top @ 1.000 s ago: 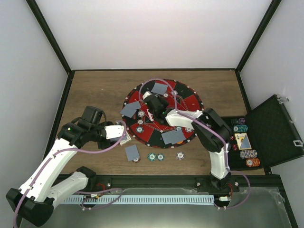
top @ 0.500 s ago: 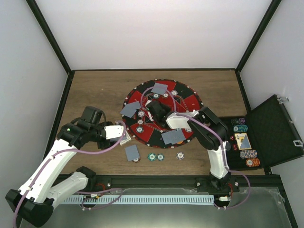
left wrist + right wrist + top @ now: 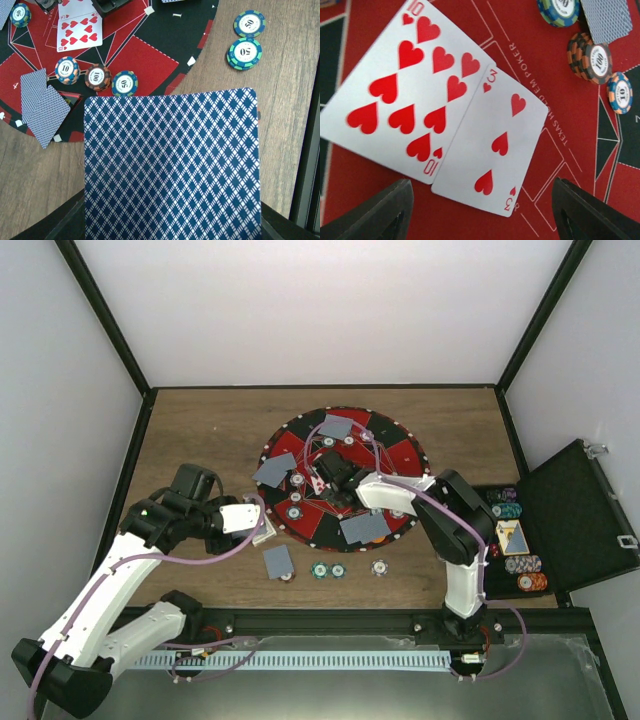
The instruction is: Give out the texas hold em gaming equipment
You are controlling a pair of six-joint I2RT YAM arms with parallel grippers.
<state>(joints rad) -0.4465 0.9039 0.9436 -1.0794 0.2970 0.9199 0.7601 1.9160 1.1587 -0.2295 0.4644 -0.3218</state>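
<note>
Two face-up cards, the ten of hearts point(image 3: 407, 95) and the three of hearts point(image 3: 492, 145), lie side by side on the red mat point(image 3: 530, 30). My right gripper point(image 3: 485, 215) hangs open just above them, touching neither; it stands over the mat's middle point(image 3: 332, 472). My left gripper point(image 3: 258, 525) sits off the mat's left rim, shut on a blue diamond-backed deck of cards that hides its fingers. Face-down cards point(image 3: 363, 528) and chips point(image 3: 98, 76) are spread round the mat. Two teal chips point(image 3: 245, 53) rest on the wood.
The black case point(image 3: 580, 520) lies open at the table's right edge, with chip stacks point(image 3: 523, 563) and a card deck inside. One face-down card point(image 3: 278, 560) and four chips point(image 3: 338, 570) lie on the wood in front of the mat. Black frame rails edge the table.
My right gripper has opened over the mat's middle and moved down and toward the table's front. The three of hearts now lies free beside the ten. The left arm has not moved.
</note>
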